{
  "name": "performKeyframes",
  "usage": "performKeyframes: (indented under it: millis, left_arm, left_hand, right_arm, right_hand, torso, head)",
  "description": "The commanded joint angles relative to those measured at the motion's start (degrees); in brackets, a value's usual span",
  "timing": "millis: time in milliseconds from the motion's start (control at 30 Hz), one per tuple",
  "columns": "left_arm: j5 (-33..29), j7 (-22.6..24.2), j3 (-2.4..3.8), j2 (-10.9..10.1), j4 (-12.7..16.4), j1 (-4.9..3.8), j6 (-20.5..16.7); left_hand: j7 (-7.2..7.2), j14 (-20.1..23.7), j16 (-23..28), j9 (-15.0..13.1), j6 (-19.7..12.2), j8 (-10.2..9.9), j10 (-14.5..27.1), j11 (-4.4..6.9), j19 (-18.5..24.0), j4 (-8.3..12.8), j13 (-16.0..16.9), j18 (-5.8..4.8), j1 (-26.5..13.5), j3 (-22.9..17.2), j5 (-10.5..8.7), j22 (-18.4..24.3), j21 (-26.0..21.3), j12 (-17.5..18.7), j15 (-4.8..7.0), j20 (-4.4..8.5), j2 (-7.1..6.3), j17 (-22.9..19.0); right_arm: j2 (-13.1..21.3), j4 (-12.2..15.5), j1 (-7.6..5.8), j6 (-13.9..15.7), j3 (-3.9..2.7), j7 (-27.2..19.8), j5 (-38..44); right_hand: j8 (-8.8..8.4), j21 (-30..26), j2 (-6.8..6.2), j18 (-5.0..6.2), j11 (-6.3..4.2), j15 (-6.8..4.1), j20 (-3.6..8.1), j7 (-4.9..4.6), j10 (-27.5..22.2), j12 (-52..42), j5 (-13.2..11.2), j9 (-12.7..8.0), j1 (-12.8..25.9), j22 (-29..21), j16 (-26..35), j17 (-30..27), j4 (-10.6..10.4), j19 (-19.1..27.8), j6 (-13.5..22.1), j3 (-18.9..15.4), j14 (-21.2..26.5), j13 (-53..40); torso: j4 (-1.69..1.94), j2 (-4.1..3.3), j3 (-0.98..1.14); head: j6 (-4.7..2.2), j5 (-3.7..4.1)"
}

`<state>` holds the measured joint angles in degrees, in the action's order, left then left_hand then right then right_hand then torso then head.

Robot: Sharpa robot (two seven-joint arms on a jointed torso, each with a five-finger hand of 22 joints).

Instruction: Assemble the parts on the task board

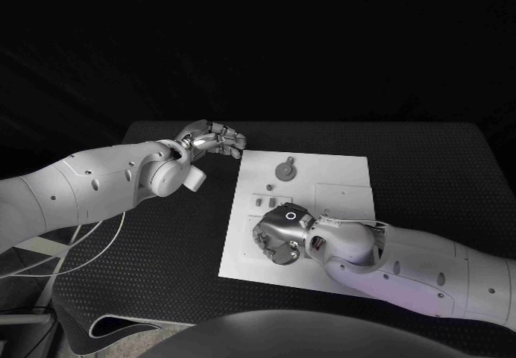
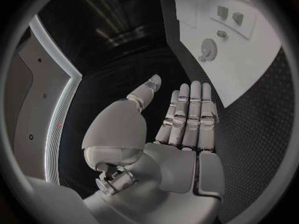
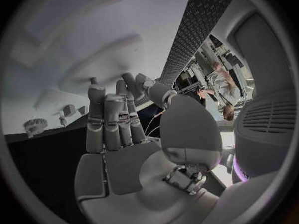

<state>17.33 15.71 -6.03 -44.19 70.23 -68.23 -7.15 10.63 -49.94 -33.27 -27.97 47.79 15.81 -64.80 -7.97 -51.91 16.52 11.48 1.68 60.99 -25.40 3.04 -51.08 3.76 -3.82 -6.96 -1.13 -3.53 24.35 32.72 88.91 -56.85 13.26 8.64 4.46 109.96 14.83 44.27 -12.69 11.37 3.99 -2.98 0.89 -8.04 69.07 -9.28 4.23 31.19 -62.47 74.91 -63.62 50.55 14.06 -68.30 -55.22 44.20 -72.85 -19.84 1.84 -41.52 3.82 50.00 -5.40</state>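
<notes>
Lying flat on the black dimpled table (image 1: pixel 161 246), the board (image 1: pixel 338 171) is a smooth white rectangle whose long axis runs away from the robot, tilted slightly to the robot's right. Its far end carries a round, toothed, gear-like part (image 1: pixel 285 171) with a small tab pointing away from the robot; nearer the board's middle sit small blocky parts (image 1: pixel 272 200) in a shallow recessed panel. The left wrist view shows the gear (image 2: pixel 208 50) and two of the small blocks (image 2: pixel 229 15) clearly.

The right hand (image 1: pixel 282 235) hovers over the board's near left part, hiding what lies beneath; its wrist view shows its fingers (image 3: pixel 104 119) curled in toward the thumb and holding a small peg, with the gear (image 3: pixel 35 126) lying far off.

The left hand (image 1: pixel 212 139) sits off the board, just beside its far left corner, over the table. Its fingers (image 2: pixel 190 114) are extended side by side, thumb apart, palm bare.
</notes>
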Motion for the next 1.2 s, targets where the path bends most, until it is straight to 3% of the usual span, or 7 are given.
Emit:
performKeyframes:
  millis: [33,533,800,1033,1133,1200]
  left_arm:
    - [-0.33,0.40,0.05,0.05,0.09,-0.10,0.79]
    - [-0.33,0.39,0.05,-0.11,0.03,-0.10,0.74]
    - [-0.33,0.42,0.05,-0.09,-0.03,-0.10,0.76]
    - [-0.33,0.49,0.05,-0.16,-0.11,-0.10,0.67]
    - [-0.33,0.52,0.05,-0.17,-0.17,-0.10,0.60]
    - [-0.33,0.50,0.05,-0.20,-0.23,-0.10,0.58]
  left_hand:
    - [0.34,-0.53,0.27,0.05,-0.15,0.37,0.30,-0.27,-0.10,-0.05,-0.08,0.61,0.44,0.25,-0.10,0.06,0.23,-0.10,0.00,-0.19,-0.03,0.06]
    - [0.35,-0.51,0.36,0.07,-0.17,0.37,0.32,-0.28,-0.07,-0.04,-0.11,0.60,0.46,0.27,-0.11,0.11,0.22,-0.10,-0.01,-0.20,-0.05,0.13]
    - [0.35,-0.51,0.40,0.07,-0.18,0.37,0.33,-0.28,-0.06,-0.03,-0.12,0.60,0.49,0.27,-0.11,0.14,0.21,-0.10,-0.02,-0.20,-0.05,0.18]
    - [0.35,-0.51,0.44,0.08,-0.18,0.37,0.33,-0.28,-0.06,-0.04,-0.13,0.60,0.49,0.28,-0.11,0.16,0.22,-0.10,-0.02,-0.21,-0.05,0.22]
    - [0.35,-0.52,0.45,0.08,-0.18,0.38,0.33,-0.28,-0.06,-0.05,-0.13,0.60,0.49,0.28,-0.11,0.17,0.22,-0.10,-0.02,-0.21,-0.04,0.24]
    - [0.35,-0.52,0.46,0.08,-0.18,0.38,0.33,-0.28,-0.06,-0.05,-0.14,0.60,0.49,0.29,-0.11,0.17,0.22,-0.10,-0.02,-0.21,-0.04,0.25]
  right_arm:
    - [0.05,-0.19,0.18,0.88,0.13,-0.74,-1.18]
    - [1.13,0.55,0.13,4.03,0.11,-1.01,-1.75]
    - [2.71,2.18,-0.80,6.20,0.00,-1.58,-2.63]
    - [5.46,4.40,-2.73,9.85,-1.26,-4.41,-10.62]
    - [7.11,5.40,-3.81,10.15,-2.48,-5.60,-15.68]
    - [8.22,6.01,-4.83,9.85,-2.86,-5.71,-17.85]
  right_hand:
    - [-0.51,0.04,-0.79,3.63,0.23,0.73,-0.17,-0.87,-0.94,0.48,0.10,-0.33,-0.01,0.97,-0.15,0.11,-0.48,0.55,1.48,-0.27,0.15,0.17]
    - [-1.28,-0.30,-2.17,3.63,1.37,1.84,-0.69,-1.54,-3.67,1.97,0.11,-1.20,-0.39,0.98,-0.15,0.14,-1.01,1.64,3.29,-0.73,1.37,0.99]
    - [-1.37,-0.34,-2.58,3.63,1.63,2.10,-0.81,-1.42,-4.13,2.20,0.11,-1.39,-0.55,0.99,-0.20,0.13,-1.13,1.82,3.64,-0.82,1.61,1.17]
    - [-1.35,-0.16,-2.55,3.63,1.57,2.05,-0.78,-1.42,-3.97,2.07,0.10,-1.49,-0.65,1.02,-0.45,0.17,-1.40,1.55,3.76,-0.89,1.39,1.16]
    - [-1.17,0.05,-2.38,3.63,1.41,1.89,-0.68,-1.77,-3.56,1.78,0.09,-1.56,-0.43,1.04,-0.68,0.17,-1.89,1.24,3.59,-1.11,1.11,1.09]
    - [-1.00,0.13,-2.17,3.63,1.22,1.71,-0.63,-1.78,-3.06,1.45,0.07,-1.58,-0.13,1.04,-0.76,0.15,-2.34,1.15,3.42,-1.36,1.02,0.97]
  torso:
    - [0.01,-0.02,0.00]
    - [0.04,0.01,0.00]
    - [0.00,-0.01,-0.02]
    - [-0.08,0.05,-0.01]
    - [-0.07,0.03,0.00]
    - [-0.08,0.05,0.02]
  head:
    - [0.00,0.06]
    - [-0.02,0.26]
    - [-0.11,0.37]
    - [-0.61,0.89]
    - [-0.85,1.11]
    - [-1.01,1.27]
